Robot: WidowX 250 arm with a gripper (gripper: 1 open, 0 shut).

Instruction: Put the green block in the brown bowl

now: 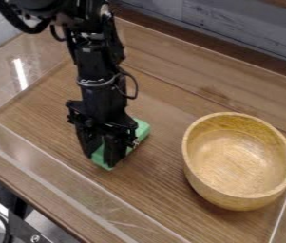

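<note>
The green block (135, 132) lies on the wooden table, tilted from lower left to upper right, left of the brown bowl (240, 158). My gripper (108, 155) points straight down over the block's near end, its black fingers shut on the green block's sides. The block's lower half shows between the fingers and its far end sticks out to the right of the gripper. The bowl stands upright and empty at the right, apart from the block and gripper.
A clear plastic wall (56, 204) runs along the table's front edge, and another rises at the left. A grey ledge (234, 24) lines the back. The black arm (92, 52) comes down from the upper left.
</note>
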